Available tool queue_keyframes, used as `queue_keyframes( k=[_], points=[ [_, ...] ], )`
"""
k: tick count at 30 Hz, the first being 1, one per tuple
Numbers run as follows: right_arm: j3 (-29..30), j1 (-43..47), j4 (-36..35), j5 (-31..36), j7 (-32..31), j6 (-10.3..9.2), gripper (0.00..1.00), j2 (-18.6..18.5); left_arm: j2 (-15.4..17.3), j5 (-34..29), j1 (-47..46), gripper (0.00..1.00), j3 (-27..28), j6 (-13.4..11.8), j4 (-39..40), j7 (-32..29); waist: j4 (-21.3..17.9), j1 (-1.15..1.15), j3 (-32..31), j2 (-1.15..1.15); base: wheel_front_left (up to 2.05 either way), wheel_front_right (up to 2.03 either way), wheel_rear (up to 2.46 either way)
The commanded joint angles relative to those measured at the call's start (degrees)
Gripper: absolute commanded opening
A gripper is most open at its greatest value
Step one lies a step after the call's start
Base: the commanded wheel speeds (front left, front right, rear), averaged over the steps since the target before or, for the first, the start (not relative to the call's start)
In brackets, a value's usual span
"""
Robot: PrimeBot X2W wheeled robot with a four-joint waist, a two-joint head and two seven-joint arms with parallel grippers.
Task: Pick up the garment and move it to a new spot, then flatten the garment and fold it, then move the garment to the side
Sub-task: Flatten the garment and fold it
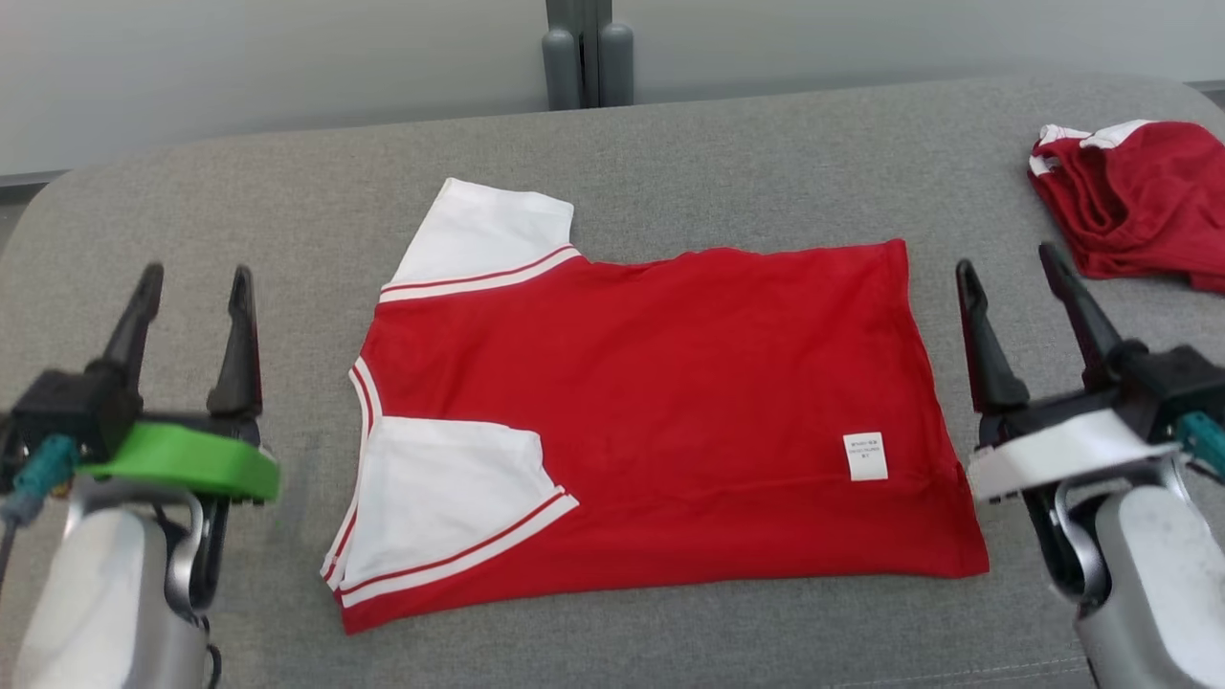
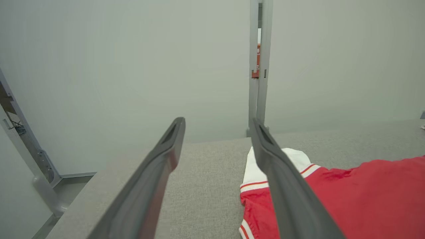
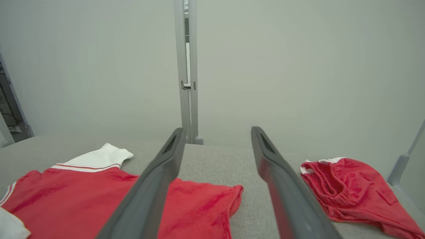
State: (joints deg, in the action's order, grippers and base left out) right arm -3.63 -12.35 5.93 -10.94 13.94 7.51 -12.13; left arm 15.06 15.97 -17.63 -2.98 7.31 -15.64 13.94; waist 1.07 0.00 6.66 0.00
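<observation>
Surface: grey cloth-covered table (image 1: 670, 144), pale wall behind.
Left gripper (image 1: 197, 271): fingers spread, empty, off the collar end.
Right gripper (image 1: 1007, 256): fingers spread, empty, just off the hem.
Garment (image 1: 689, 402): red shirt, flat mid-table between the grippers; near sleeve (image 1: 450, 498) folded over the body, far sleeve (image 1: 488, 234) sticking out.
Aside: crumpled red garment (image 1: 1139, 201), far right.
Progress: flattening looks done and the fold apparently begun; the rest of the fold and the move aside are left.

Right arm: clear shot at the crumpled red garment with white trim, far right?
Probably yes: the right gripper is open and empty, and only bare grey fabric table lies between it and the crumpled red garment.
</observation>
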Motion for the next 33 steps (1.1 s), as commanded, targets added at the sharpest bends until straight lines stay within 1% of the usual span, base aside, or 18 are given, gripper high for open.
queue_keyframes(
  k=[1,3,7,11,14,15,18,21,24,29,33],
  points=[
    [-0.41,-3.17,1.38,0.33,-1.32,-0.04,1.00,-1.17,1.19,1.15,-4.21,1.00,-1.33,0.26,-0.71,-0.53,-0.20,0.00,3.20,0.00,0.00,0.00,0.00],
    [-1.33,-8.29,2.78,0.28,-2.41,-0.04,1.00,-2.16,3.29,1.81,-9.53,1.00,-3.97,0.23,-2.16,-1.76,-0.64,0.00,5.60,0.00,0.00,0.00,0.00],
    [-2.64,-16.69,7.70,0.59,-4.46,-0.05,1.00,-3.96,5.89,4.12,-19.93,1.00,-9.84,0.21,-5.30,-3.47,-1.74,0.00,10.85,0.00,0.00,0.00,0.00],
    [-3.88,-23.59,13.25,1.12,-6.11,-0.05,1.00,-4.32,7.84,7.74,-28.84,1.00,-15.56,0.22,-9.91,-5.17,-3.30,0.00,15.59,0.00,0.00,0.00,0.00],
    [-4.88,-27.26,17.37,0.75,-7.47,-0.05,1.00,-3.75,8.83,11.26,-34.10,1.00,-19.75,0.22,-13.73,-6.76,-4.62,0.00,18.29,0.00,0.00,0.00,0.00],
    [-5.42,-28.55,18.98,0.70,-8.33,-0.05,1.00,-3.51,9.67,12.23,-35.94,1.00,-21.63,0.22,-15.15,-7.58,-5.26,0.00,19.33,0.00,0.00,0.00,0.00],
    [-6.27,-31.68,22.35,-0.22,-8.74,-0.05,1.00,-2.67,10.99,15.61,-40.02,1.00,-25.82,0.12,-18.72,-9.11,-6.54,0.00,21.35,0.00,0.00,0.00,0.00],
    [-7.27,-34.23,26.68,-1.11,-10.82,-0.05,1.00,-1.66,11.86,19.43,-43.55,1.00,-29.63,0.11,-22.10,-10.88,-7.76,0.00,23.42,0.00,0.00,0.00,0.00],
    [-8.69,-37.05,29.33,-1.92,-12.05,-0.05,1.00,-0.72,13.10,22.48,-46.68,1.00,-32.72,0.10,-25.01,-12.43,-8.67,0.00,25.23,0.00,0.00,0.00,0.00],
    [-11.18,-39.72,33.65,-3.73,-12.59,-0.05,1.00,0.56,13.12,26.16,-50.13,1.00,-37.97,0.10,-29.16,-13.93,-9.67,0.00,27.05,0.00,0.00,0.00,0.00],
    [-13.36,-41.05,35.86,-5.36,-12.31,-0.05,1.00,1.63,13.94,29.66,-51.40,1.00,-41.31,0.10,-31.57,-15.47,-10.54,0.00,27.53,0.00,0.00,0.00,0.00]
  ],
)
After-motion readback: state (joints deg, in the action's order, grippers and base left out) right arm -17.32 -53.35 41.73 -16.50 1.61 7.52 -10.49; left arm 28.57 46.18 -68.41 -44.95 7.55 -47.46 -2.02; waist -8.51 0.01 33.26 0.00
